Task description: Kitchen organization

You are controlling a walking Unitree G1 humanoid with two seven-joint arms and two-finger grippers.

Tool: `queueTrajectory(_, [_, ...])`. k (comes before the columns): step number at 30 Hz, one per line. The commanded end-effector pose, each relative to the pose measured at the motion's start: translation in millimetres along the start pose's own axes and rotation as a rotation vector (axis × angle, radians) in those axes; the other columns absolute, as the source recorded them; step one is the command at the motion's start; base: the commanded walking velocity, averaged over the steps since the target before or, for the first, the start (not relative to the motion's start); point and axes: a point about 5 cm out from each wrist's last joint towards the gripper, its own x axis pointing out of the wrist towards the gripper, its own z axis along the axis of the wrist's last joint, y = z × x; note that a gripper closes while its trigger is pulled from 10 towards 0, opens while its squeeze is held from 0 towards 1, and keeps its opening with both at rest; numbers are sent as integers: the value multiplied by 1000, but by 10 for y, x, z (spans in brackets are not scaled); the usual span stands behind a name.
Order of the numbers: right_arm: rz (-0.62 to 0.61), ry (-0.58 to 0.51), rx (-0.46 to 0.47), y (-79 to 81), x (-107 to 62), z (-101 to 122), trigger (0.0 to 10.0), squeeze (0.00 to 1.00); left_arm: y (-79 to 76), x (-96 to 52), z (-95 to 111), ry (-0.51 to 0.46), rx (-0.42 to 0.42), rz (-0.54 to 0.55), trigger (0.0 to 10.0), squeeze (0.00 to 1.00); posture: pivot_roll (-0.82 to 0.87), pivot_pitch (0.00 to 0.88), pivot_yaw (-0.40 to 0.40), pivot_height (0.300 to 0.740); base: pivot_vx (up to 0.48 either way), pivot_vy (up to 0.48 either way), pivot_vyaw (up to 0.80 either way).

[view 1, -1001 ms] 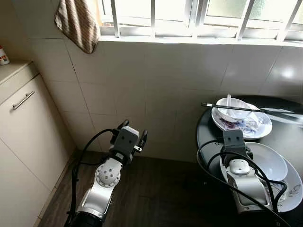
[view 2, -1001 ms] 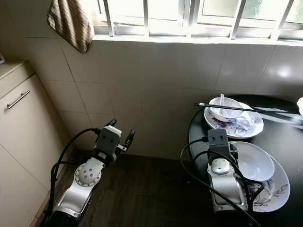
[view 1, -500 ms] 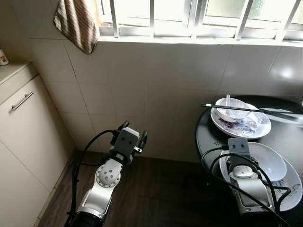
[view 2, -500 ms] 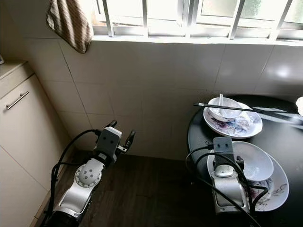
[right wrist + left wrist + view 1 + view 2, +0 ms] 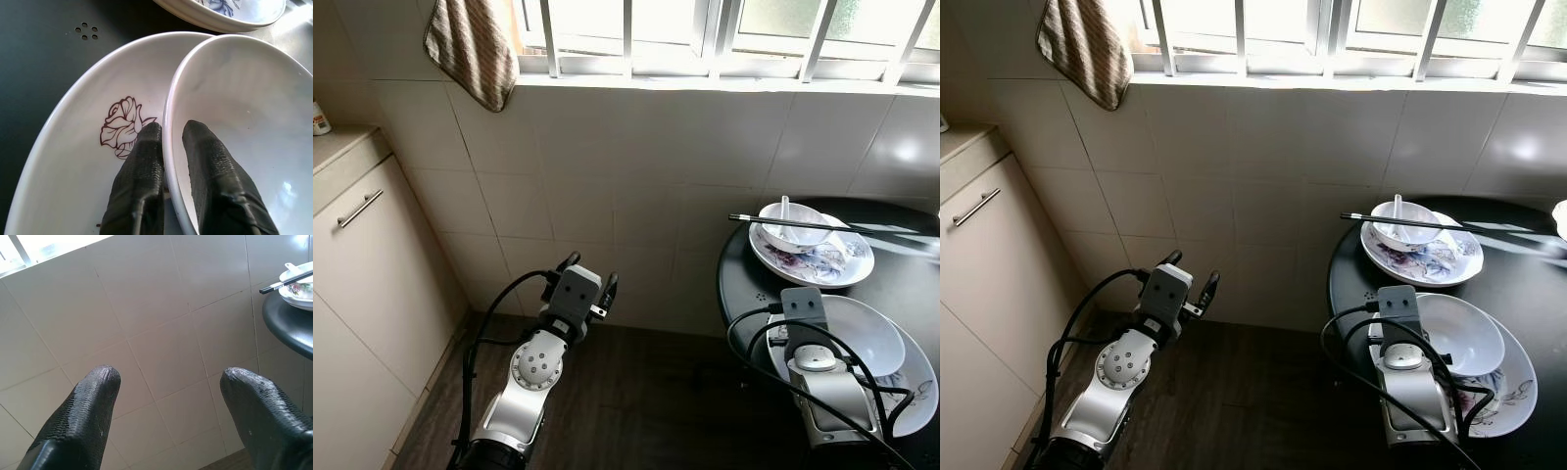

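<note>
A white bowl [image 5: 869, 338] sits inside a wide plate with a rose print [image 5: 98, 147] at the near edge of the round black table [image 5: 744, 279]. My right gripper [image 5: 172, 128] is shut on the bowl's left rim, one finger inside the bowl and the other outside over the plate. Farther back stands a flowered plate [image 5: 837, 264] holding a small bowl [image 5: 793, 223] with a spoon, and black chopsticks [image 5: 822, 226] lie across it. My left gripper [image 5: 168, 374] hangs open above the floor, facing the tiled wall and holding nothing.
A cream cabinet [image 5: 362, 264] with a metal handle stands at the left. A striped towel [image 5: 475, 44] hangs from the barred window sill. Dark wooden floor [image 5: 646, 392] lies between the cabinet and the table.
My right arm has shifted slightly rightward and nearer to me at the bowl's rim. The left arm has stayed where it was.
</note>
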Motion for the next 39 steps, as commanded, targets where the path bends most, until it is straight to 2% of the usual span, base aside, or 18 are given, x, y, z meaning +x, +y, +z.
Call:
queueTrajectory(1, [-2,-41,-5,-14,-33,62,0,0,3,17,1,1,9,-4,10000,0,14,0,-4,740,0,0,0])
queueTrajectory(6, [23,-77,-22,24,-52,97,0,0,2,16,-7,5,9,-3,10000,0,16,0,-5,740,0,0,0])
queueTrajectory(12, [24,-215,-82,37,-114,263,0,0,1,16,-18,11,11,0,10000,0,17,0,-4,740,0,0,0])
queueTrajectory(13, [9,-263,-116,28,-131,312,0,0,1,15,-19,12,11,0,10000,0,17,0,-4,740,0,0,0])
queueTrajectory(14, [-30,-389,-192,9,-191,444,0,0,1,16,-20,13,11,0,10000,0,17,0,-4,740,0,0,0])
queueTrajectory(15, [-49,-452,-226,2,-230,510,0,0,1,16,-20,13,11,-1,10000,0,17,0,-4,740,0,0,0])
queueTrajectory(17, [34,-562,-168,71,-338,658,0,0,6,13,-23,14,10,0,10000,0,14,0,1,740,0,0,0])
queueTrajectory(20, [46,-702,-230,135,-441,791,0,0,8,14,-20,11,10,2,10000,0,17,0,1,740,0,0,0])
queueTrajectory(25, [72,-836,-273,215,-555,896,0,0,35,21,4,-4,0,17,10000,0,21,0,2,740,0,0,0])
queueTrajectory(29, [102,-874,-301,268,-593,887,0,0,48,18,18,-14,-7,25,10000,0,25,0,1,740,0,0,600])
queueTrajectory(32, [139,-909,-350,361,-632,830,0,0,79,12,13,-8,-47,47,10000,0,27,0,3,740,0,0,800])
queueTrajectory(39, [222,-977,-384,467,-682,791,0,0,90,24,45,-27,-49,39,10000,0,29,0,4,740,0,472,800])
